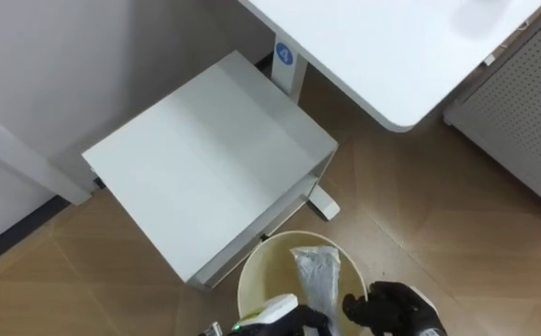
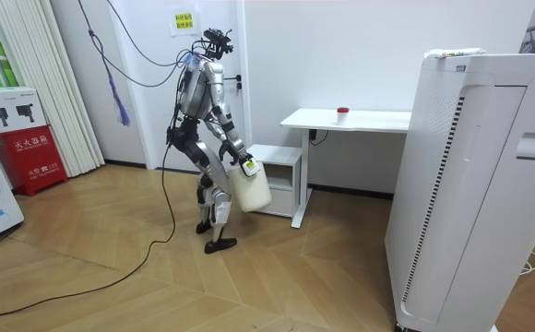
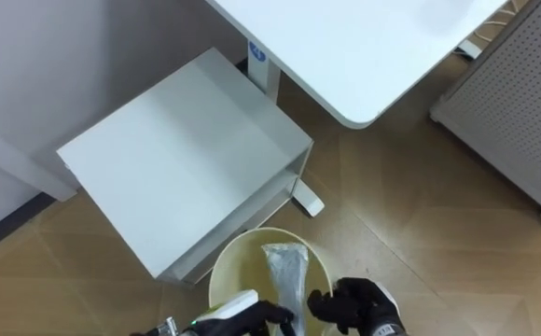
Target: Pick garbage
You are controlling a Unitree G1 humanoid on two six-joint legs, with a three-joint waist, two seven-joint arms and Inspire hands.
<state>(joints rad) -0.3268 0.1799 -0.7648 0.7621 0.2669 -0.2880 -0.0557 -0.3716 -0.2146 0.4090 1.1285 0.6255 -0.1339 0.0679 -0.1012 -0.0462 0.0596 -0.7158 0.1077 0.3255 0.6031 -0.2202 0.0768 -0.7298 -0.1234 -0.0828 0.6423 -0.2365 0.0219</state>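
- Cream bin (image 1: 263,271) is seen at the lower edge of the eye views, mouth up, raised off the wooden floor (image 1: 438,215) in the room view.
- Silvery crumpled wrapper (image 1: 315,271), the garbage, is noted inside the bin, lying lengthwise against its inner wall, lower end between the two hands.
- Right hand (image 1: 392,308): dark fingers are curled over the bin's near right rim and clamped on it.
- Left hand (image 1: 306,320): seen at the bin's near rim, just beside the wrapper's lower end. It is mostly cut by the picture's edge, so it cannot be told whether the fingers are apart or together.
- Low white cabinet (image 1: 205,159) is set just beyond the bin, flat top bare, beside the leg of the white worktop (image 1: 392,47).
- One rounded corner of the worktop is seen overhanging the floor. A small red object (image 2: 343,112) is noted near the worktop's front edge.
- Grey perforated panel (image 1: 522,103) is seen at the far right.
- The robot is seen bent forward in front of the cabinet, bin held at knee height.
- A tall white appliance (image 2: 470,184) is noted at the room view's right.
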